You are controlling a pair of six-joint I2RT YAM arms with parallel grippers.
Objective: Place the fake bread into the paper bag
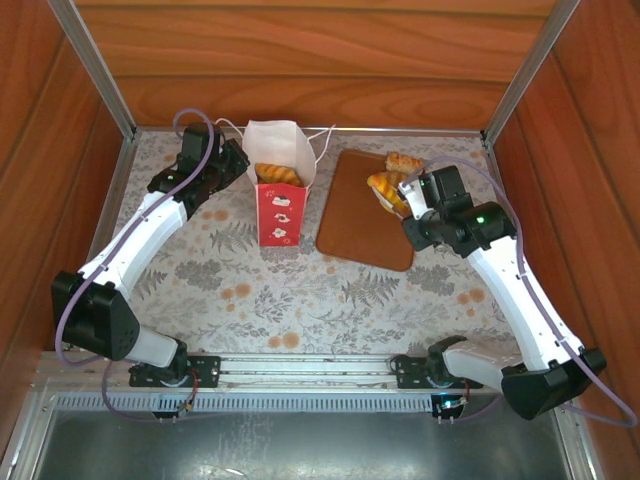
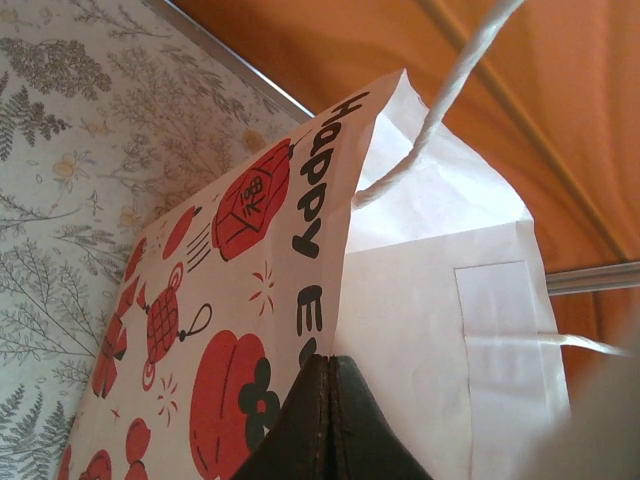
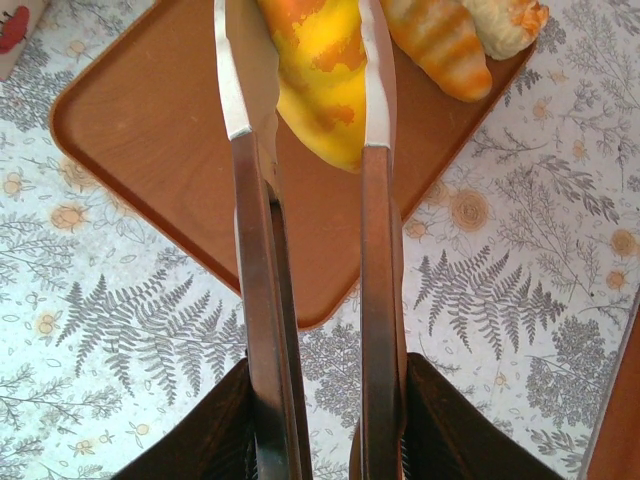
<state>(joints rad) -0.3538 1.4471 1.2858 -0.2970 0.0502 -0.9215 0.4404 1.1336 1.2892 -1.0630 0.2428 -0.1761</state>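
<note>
The paper bag (image 1: 281,205) stands upright toward the far edge of the table (image 1: 250,290), a little left of centre. Its mouth is open and one golden pastry (image 1: 278,175) lies inside. The left gripper (image 1: 240,166) sits at the bag's left rim. Seen from the left wrist, its dark fingers (image 2: 290,440) are pressed together right against the bag's corner crease, below a white string handle (image 2: 450,80) (the side panel there carries red lanterns and black lettering). Whether any paper is caught between them I cannot tell.

Just right of the bag lies a flat brown board (image 1: 350,225), its long side running toward the far edge. The right gripper (image 1: 392,192) hangs over the board's far right part, the two long arms of its metal tongs clamped on a yellow-orange croissant (image 3: 320,80) that sits between their tips. Whether the croissant is clear of the board or touching it cannot be made out.

Two more pieces of fake bread rest at the board's far right corner — a striped roll (image 3: 440,40) just beside the held croissant, and a pale pastry (image 3: 505,22) touching the roll on its outer side.
</note>
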